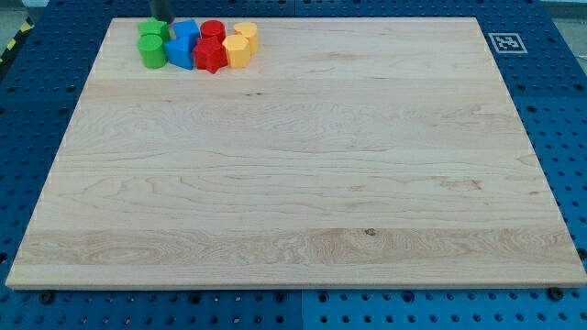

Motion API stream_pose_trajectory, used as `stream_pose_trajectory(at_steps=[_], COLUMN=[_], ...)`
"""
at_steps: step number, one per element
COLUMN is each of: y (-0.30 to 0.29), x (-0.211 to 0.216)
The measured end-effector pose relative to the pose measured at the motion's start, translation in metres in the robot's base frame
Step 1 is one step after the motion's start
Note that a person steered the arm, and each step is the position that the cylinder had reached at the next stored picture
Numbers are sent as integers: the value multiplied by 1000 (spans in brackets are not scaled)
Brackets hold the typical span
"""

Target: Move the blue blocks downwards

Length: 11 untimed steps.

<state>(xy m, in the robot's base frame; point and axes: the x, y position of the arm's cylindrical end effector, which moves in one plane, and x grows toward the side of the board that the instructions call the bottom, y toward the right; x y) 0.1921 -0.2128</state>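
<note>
Several blocks sit bunched in the board's top left corner. Two blue blocks stand in the cluster: an upper one (187, 32) and a lower one (180, 53). To their left are two green blocks, one upper (151, 30) and one lower, a cylinder (152, 51). To their right are a red cylinder (213, 30) and a red star-like block (210, 56), then two yellow blocks (245, 34) (237, 51). My rod enters from the view's top edge. My tip (162, 21) is at the cluster's top, between the upper green block and the upper blue block.
The wooden board (303, 174) lies on a blue perforated table. A black-and-white marker tag (506, 42) sits off the board's top right corner. The cluster is close to the board's top edge.
</note>
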Motion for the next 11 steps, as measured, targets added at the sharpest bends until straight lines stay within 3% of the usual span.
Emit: stream_pose_trajectory(at_steps=[3, 6, 11], y=[24, 38, 70], x=[0, 51, 88])
